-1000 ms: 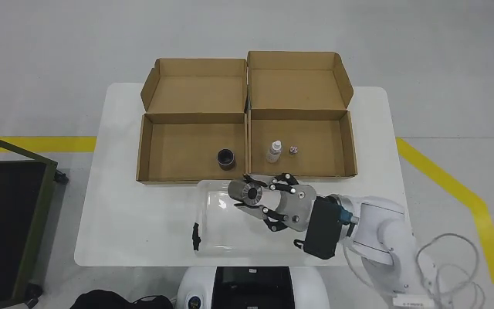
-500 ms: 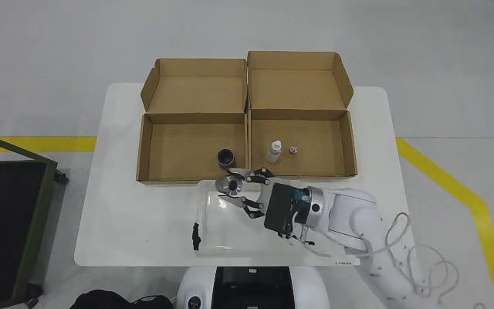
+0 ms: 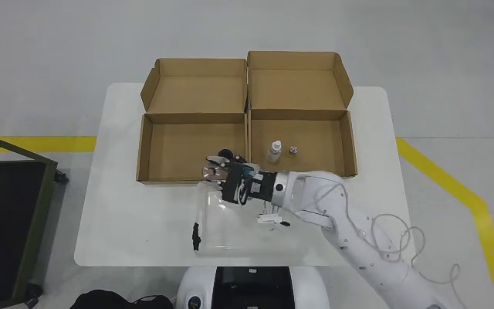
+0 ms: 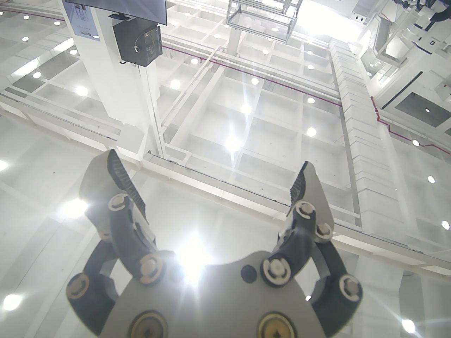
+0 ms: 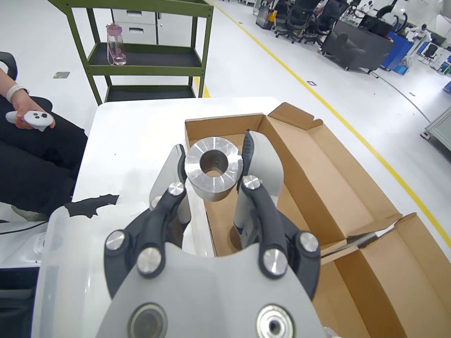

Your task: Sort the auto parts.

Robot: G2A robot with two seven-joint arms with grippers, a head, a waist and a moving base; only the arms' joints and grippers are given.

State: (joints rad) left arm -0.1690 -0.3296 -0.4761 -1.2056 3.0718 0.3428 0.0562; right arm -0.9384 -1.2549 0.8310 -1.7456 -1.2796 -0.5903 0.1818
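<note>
Steel bushing gripped in my right claw at the near rim of the left box

My right claw (image 5: 215, 151) grips the silver bushing (image 5: 211, 188) by its sides, bore facing outward, just over the near wall of the left cardboard box (image 3: 177, 151) and close to the dark ring (image 3: 225, 153) lying inside. To do this well I'd carry it past the wall and clear of that ring, lower it close to the box floor, then open the claw slowly so the heavy piece neither drops nor rolls. The right box (image 3: 340, 147), with its small white bottle (image 3: 274, 151), is not its place, I judge. My left claw (image 4: 211, 167) gapes wide, pointed at the ceiling
</note>
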